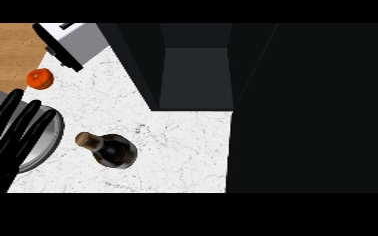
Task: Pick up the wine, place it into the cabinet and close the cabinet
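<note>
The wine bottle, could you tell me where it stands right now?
In the head view the wine bottle stands on the white counter at lower left, just right of the grey plate, before the open cabinet.

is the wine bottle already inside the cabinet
No, the wine bottle stands on the white counter, in front of the open cabinet and apart from the left hand.

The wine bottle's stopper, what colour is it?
Tan, cork-like, topping the dark wine bottle on the white marbled counter; seen in the head view.
</note>
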